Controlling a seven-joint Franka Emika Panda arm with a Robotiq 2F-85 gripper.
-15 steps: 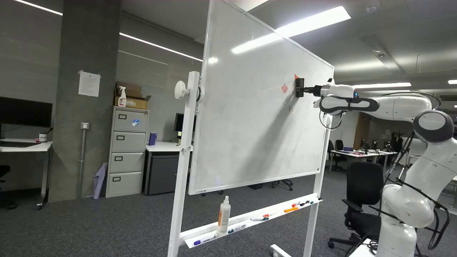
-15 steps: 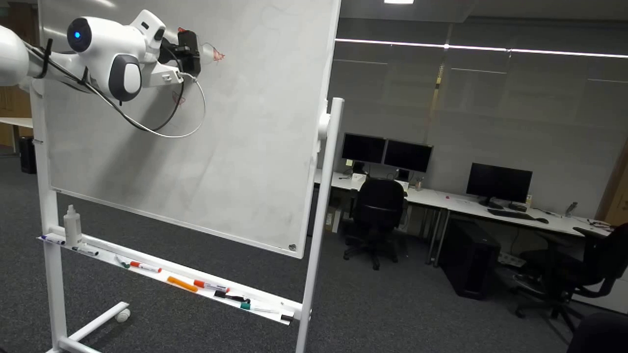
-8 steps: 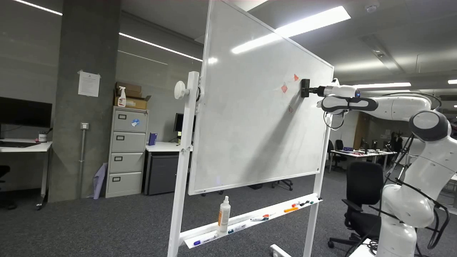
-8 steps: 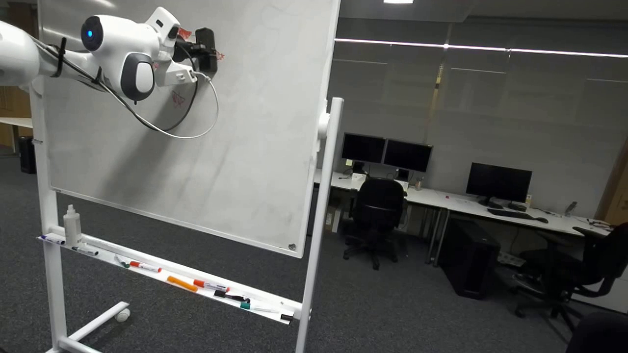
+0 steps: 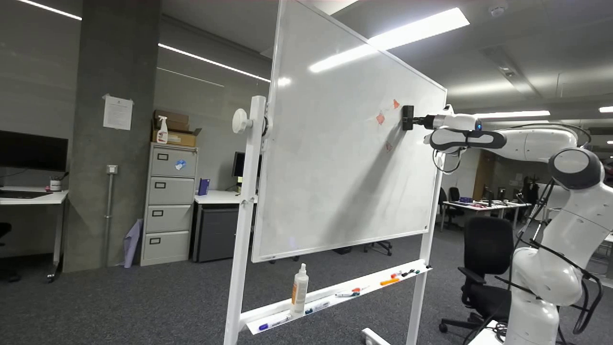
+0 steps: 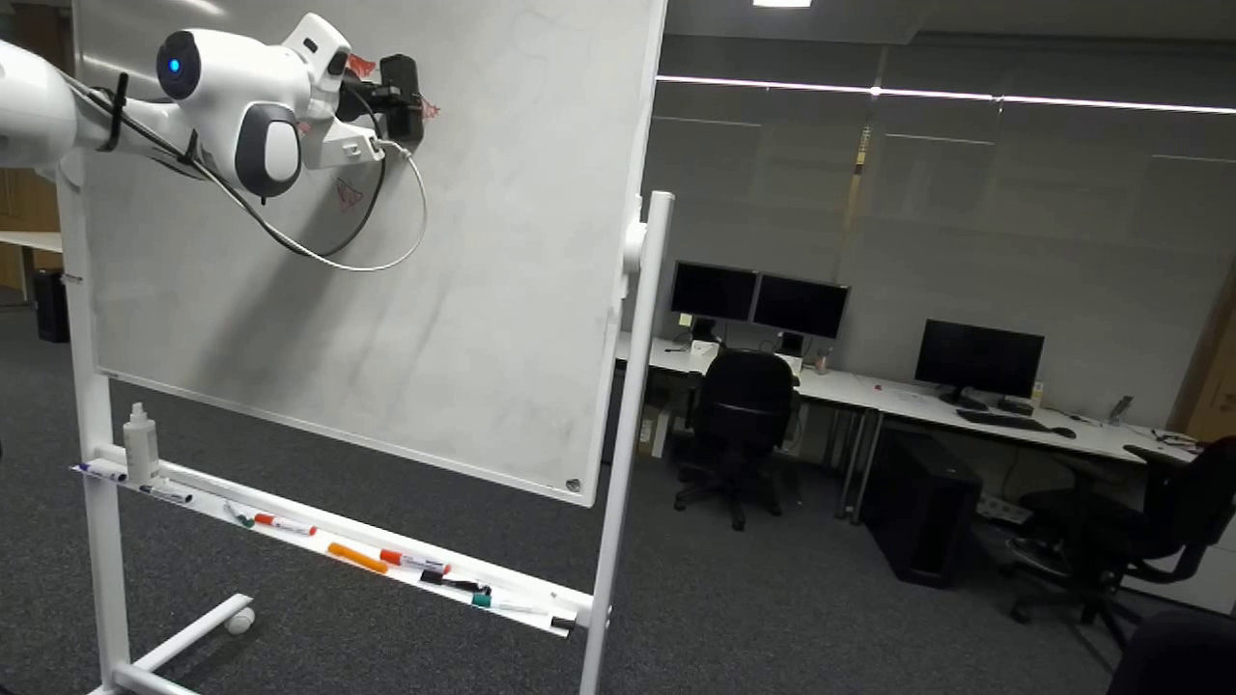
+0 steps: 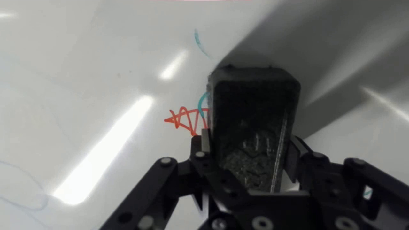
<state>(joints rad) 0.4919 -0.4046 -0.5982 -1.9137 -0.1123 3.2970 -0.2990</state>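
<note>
I see a robot gripper [image 7: 250, 147] pinching a black block [image 7: 255, 102] between its two fingers [image 7: 205, 142], close to a whiteboard [image 5: 325, 167], beside a red scribble [image 7: 182, 118].

Blk block [image 7: 255, 105], blk tool [image 7: 250, 147]; wht board [image 5: 316, 158] w/ red zigzag marks [image 7: 189, 119], teal strokes [image 7: 198, 41].

Eraser [image 7: 250, 108]: plastic-looking, patchily glossy
Whiteboard [image 5: 325, 167]: smooth, glossy
Bottle [image 5: 300, 290]: translucent plastic
Carpet [image 5: 143, 306]: matt, rough
Box [image 5: 181, 139]: matt cardboard
</note>
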